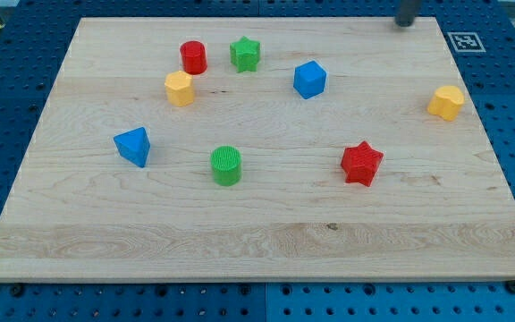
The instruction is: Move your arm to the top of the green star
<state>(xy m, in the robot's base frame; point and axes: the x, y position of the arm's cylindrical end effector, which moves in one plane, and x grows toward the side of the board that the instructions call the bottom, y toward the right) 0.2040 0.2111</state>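
The green star (pixel 245 54) lies near the view's top, left of centre, just right of the red cylinder (pixel 193 57). My tip (pixel 405 22) shows at the view's top right edge of the board, far to the right of the green star and a little higher in the view. Only the rod's lower end is in view.
A yellow hexagonal block (pixel 179 88) lies below the red cylinder. A blue cube (pixel 309 79) sits between star and tip. A yellow block (pixel 446 103) is at the right, a red star (pixel 361 164), a green cylinder (pixel 226 165) and a blue triangular block (pixel 133 146) lower down.
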